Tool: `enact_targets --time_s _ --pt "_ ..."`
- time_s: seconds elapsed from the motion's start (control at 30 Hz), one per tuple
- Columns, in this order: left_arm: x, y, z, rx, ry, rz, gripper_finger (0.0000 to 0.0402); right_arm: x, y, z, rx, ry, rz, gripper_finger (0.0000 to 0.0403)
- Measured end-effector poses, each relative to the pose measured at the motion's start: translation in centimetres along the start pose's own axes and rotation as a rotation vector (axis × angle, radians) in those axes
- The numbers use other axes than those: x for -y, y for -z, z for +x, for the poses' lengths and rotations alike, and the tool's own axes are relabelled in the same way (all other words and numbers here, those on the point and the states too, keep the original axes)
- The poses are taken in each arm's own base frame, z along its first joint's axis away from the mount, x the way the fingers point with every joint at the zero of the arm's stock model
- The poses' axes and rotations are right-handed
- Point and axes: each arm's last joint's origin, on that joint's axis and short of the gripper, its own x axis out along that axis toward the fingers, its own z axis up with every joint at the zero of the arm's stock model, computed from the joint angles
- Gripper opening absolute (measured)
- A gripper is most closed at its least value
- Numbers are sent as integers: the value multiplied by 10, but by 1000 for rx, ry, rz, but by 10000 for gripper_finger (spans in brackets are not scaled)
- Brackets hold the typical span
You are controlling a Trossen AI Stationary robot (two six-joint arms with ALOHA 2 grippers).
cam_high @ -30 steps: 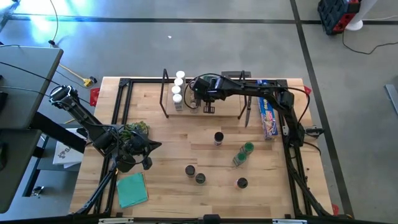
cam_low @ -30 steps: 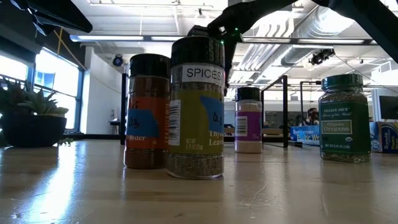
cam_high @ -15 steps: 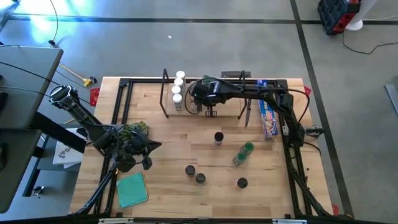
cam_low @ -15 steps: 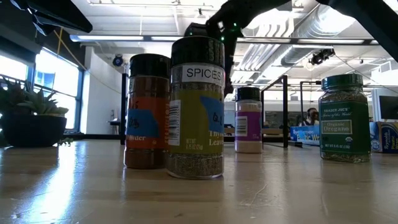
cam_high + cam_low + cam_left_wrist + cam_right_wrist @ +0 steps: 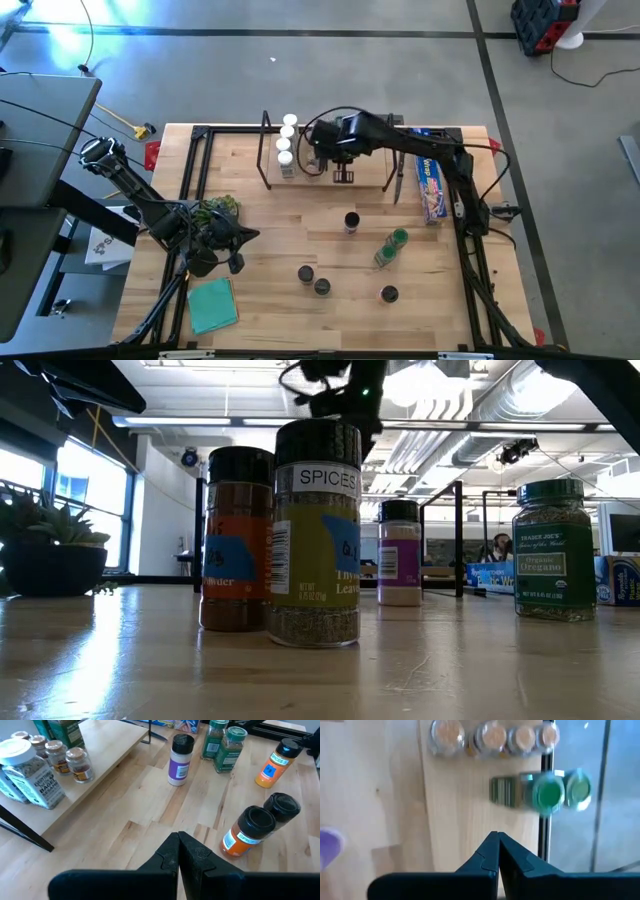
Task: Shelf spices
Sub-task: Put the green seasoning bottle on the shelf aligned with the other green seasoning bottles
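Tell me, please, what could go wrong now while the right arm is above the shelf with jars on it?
1. The right gripper, shut and empty, hangs over the shelf close to the row of jars; a sideways move might knock them over.
2. One green-lid jar seems to sit at the shelf's edge by the black frame, so a nudge could push it off.
3. The left gripper waits shut near two black-lid jars and may bump them.

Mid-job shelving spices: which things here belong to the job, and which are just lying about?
Job: low light-wood shelf with black end frames; white-lidded clear jars on it; loose black- and green-lidded jars on the table; right hand, shut, above the shelf.
Lying about: long blue wrap box; teal square cloth; small green plant, left hand idle, shut, beside it.
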Motion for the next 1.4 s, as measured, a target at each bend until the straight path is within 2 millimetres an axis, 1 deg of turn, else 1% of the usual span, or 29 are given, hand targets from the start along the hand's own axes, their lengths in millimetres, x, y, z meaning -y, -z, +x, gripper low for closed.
enact_targets --time_s 0.1,0.2,0.27,0.4,0.5,0.57,0.67,0.73,0.8,0.87,0.97,1.03,1.1,1.2,1.27,1.33,1.4 --pt "2 2 0 -4 1 3 0 -6 13 -18 -1 -29 21 0" --pt "6 6 2 -5 -10 18 0 -25 30 -36 9 -49 29 0" --pt "9 9 5 -10 -21 35 0 -41 45 -50 25 -56 36 0" --pt "13 15 12 -20 -52 66 0 -83 76 -78 87 -79 60 0" --pt "15 17 17 -23 -75 82 0 -122 98 -95 141 -169 40 0" --pt "14 17 20 -25 -88 91 0 -147 107 -104 184 -251 53 0" --pt "13 15 23 -25 -103 101 0 -184 116 -113 203 -389 80 0" --pt "11 14 25 -23 -115 93 0 -206 120 -117 204 -440 106 3" --pt "10 12 27 -22 -127 91 0 -224 123 -120 193 -468 135 13" --pt "8 10 30 -19 -135 93 0 -238 124 -119 158 -475 189 32" --pt "9 7 32 -5 -128 87 0 -251 124 -111 85 -451 344 80" --pt "11 5 32 1 -114 96 0 -254 122 -104 13 -425 500 122" --pt "12 4 32 0 -102 110 0 -254 120 -94 -86 -419 588 169" --pt "13 3 33 1 -86 119 0 -251 114 -79 -216 -428 619 245" --pt "13 4 33 -1 -85 120 0 -244 111 -69 -297 -421 668 288" --pt "13 4 33 -1 -85 120 0 -236 108 -61 -362 -403 714 318" --pt "13 4 33 -5 -83 121 0 -230 108 -55 -385 -354 735 333"
